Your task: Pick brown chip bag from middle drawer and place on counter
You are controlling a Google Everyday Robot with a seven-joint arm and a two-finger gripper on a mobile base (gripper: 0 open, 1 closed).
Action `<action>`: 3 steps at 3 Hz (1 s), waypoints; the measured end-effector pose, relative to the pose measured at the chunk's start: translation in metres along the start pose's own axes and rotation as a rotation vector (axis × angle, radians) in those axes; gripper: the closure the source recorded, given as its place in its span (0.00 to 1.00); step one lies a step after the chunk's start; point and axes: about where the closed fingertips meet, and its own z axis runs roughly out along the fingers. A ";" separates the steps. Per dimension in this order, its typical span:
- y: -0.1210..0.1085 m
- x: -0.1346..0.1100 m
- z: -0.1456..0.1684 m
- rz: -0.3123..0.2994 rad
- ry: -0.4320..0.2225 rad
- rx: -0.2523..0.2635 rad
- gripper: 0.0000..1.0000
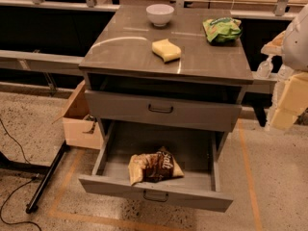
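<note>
The brown chip bag [155, 166] lies on its side in the pulled-out middle drawer [154, 195], near the drawer's front and left of centre, with white "Salt" lettering facing up. The grey counter [130, 47] tops the cabinet above it. My gripper [288, 105] hangs at the far right edge of the view, beside the cabinet above the height of the counter. It is well away from the bag and touches nothing.
On the counter stand a white bowl [160, 14], a yellow sponge [166, 50] and a green snack bag [221, 30]. The drawer above [161, 109] is closed. A cardboard box [79, 119] and a black pole [45, 177] lie left of the cabinet.
</note>
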 end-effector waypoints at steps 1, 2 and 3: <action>0.000 0.000 0.001 -0.003 -0.002 0.002 0.00; 0.003 0.005 0.017 -0.058 -0.044 0.030 0.00; 0.015 0.019 0.069 -0.128 -0.106 0.034 0.00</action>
